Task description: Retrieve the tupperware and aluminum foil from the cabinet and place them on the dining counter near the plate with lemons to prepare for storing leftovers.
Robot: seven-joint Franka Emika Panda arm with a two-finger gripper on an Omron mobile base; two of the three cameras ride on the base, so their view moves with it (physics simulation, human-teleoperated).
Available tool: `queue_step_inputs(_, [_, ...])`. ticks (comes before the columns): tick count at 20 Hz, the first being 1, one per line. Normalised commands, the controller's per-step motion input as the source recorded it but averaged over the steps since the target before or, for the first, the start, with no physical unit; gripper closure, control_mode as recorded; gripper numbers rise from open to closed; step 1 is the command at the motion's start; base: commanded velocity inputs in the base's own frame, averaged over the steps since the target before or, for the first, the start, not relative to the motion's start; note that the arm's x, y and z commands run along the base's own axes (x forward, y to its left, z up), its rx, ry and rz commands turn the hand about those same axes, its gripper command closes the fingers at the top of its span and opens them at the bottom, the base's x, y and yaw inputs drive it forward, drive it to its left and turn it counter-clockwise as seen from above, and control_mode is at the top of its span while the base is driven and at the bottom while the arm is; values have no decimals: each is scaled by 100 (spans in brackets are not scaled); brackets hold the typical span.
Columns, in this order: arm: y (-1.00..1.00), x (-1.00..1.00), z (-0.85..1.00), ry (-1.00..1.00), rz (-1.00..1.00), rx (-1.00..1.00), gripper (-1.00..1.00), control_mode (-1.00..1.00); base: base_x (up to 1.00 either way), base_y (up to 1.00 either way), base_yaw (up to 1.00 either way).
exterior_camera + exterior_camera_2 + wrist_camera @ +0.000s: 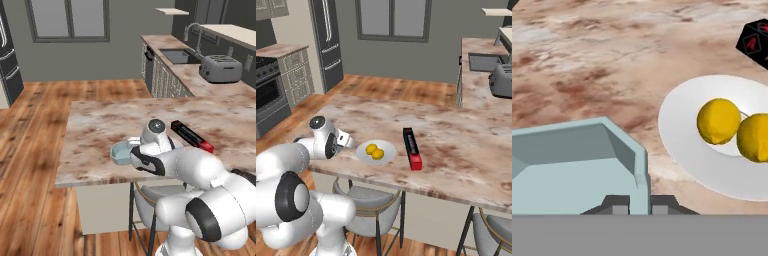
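My gripper [639, 205] is shut on the right wall of the pale blue-grey tupperware [572, 167], one fingertip on each side of the rim. In the left base view the tupperware [120, 152] sits low over the dining counter [100, 130] near its front edge; whether it touches the stone I cannot tell. Just right of it lies the white plate [677, 125] with two lemons [718, 121]. The plate [387, 155] and lemons [375, 151] lie right of my hand [345, 140]. The black aluminum foil box [412, 148], red end toward me, rests right of the plate.
A toaster [220, 68] and a sink [177, 55] are on the far worktop. Grey stools [363, 202] stand under the counter's near edge. A dark fridge [328, 40] and a stove [268, 95] stand at the left. Wooden floor lies beyond the counter.
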Motion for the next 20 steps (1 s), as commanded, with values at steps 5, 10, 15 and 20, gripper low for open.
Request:
queue_step_inputs(5, [0,49,-25,0,0,3,100,-100,0,0,0])
queue_step_inputs(10, [0,51,-20,-1,0,6,100,-100,0,0,0])
queue_step_inputs(15, [0,39,-26,-2,0,3,-100,-100,0,0,0])
queue_step_inputs(20, [-1,2,17,-6,0,2,-100,-100,0,0,0])
